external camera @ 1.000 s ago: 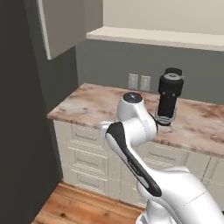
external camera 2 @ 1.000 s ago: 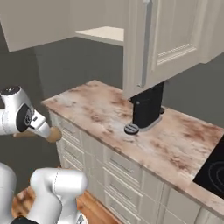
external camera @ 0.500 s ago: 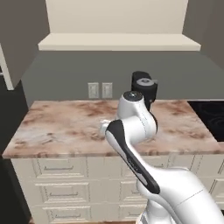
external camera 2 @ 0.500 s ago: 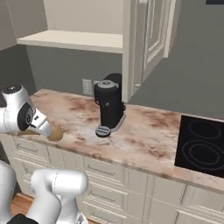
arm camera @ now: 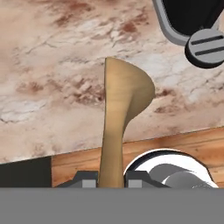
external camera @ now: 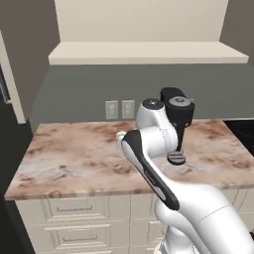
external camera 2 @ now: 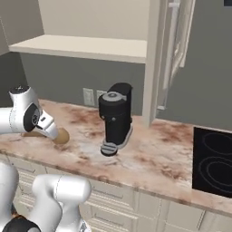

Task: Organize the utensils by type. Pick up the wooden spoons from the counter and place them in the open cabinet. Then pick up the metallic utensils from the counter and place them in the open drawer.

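My gripper [arm camera: 111, 178] is shut on the handle of a tan wooden spoon [arm camera: 122, 105], whose round bowl points away from the hand over the counter's front edge. From the right base view the gripper [external camera 2: 49, 129] holds the wooden spoon [external camera 2: 60, 136] just above the mottled reddish-brown counter [external camera 2: 158, 154], left of the coffee machine. The open cabinet's pale shelf [external camera: 149, 52] runs above the counter [external camera: 74, 158], and its panelled door [external camera 2: 174, 54] stands open on the right. The metallic utensils and the open drawer are out of view.
A black coffee machine [external camera 2: 115, 118] stands on the counter under the cabinet, also seen behind the arm [external camera: 177, 116]. A black cooktop [external camera 2: 213, 163] lies at the right. Wall outlets [external camera: 120, 109] sit on the grey backsplash. Cream drawer fronts [external camera: 74, 211] are shut.
The whole picture has shifted as the base drove, bringing the cabinet shelf and coffee machine square ahead. The spoon stays in the shut gripper.
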